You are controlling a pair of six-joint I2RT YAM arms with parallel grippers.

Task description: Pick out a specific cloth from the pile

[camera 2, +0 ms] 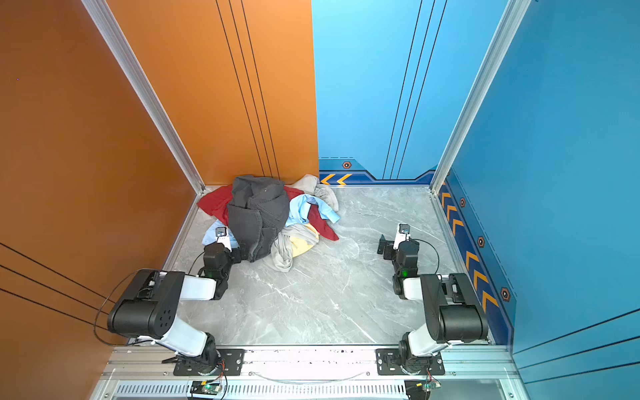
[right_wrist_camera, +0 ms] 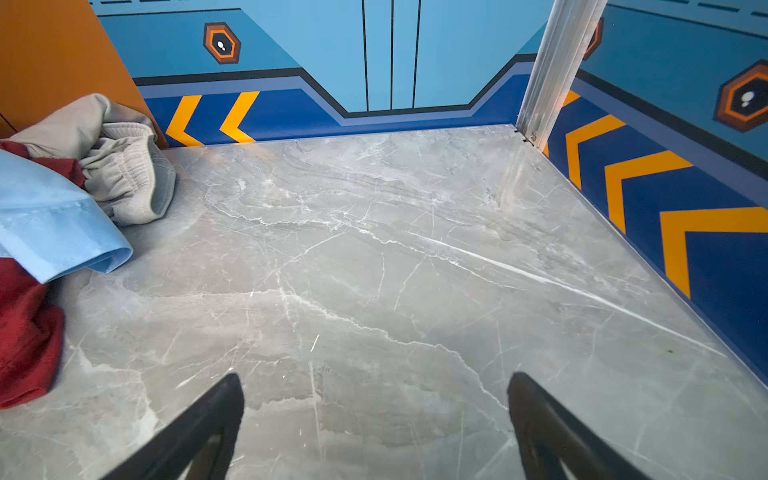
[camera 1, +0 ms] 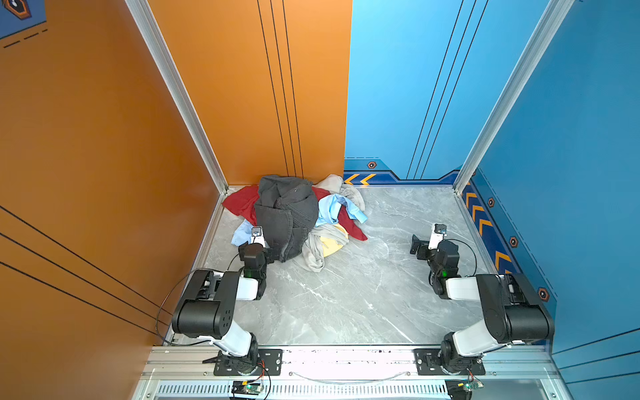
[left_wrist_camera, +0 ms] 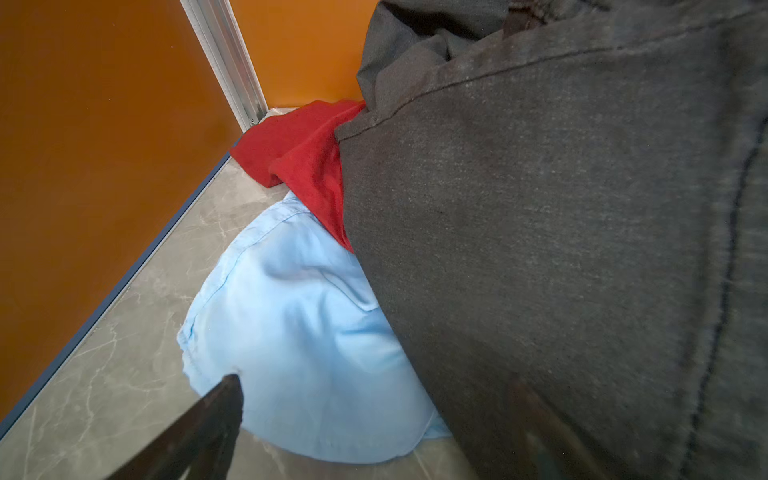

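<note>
The red cloth (left_wrist_camera: 303, 153) is seen beyond the left claw (left_wrist_camera: 374, 415) — jaws apart, empty; the right claw (right_wrist_camera: 376, 415), likewise apart, is farther off.

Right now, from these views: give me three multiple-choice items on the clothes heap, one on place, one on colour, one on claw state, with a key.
1. Where does the pile sit on the table?
A. far corner by the orange wall
B. centre
C. near edge by the arm bases

2. Which garment lies on top of the heap?
A. yellow
B. dark grey
C. white

3. What is the right claw doing?
A. shut on the light blue shirt
B. shut on nothing
C. open over bare table

Key:
1 A: in both top views the heap lies against the orange wall, in the far corner on the left arm's side.
2 B: the dark grey garment drapes over the dark red cloth and the light blue shirt.
3 C: the right wrist view shows the jaws apart with only marble between them, clothes off to one side.
</note>
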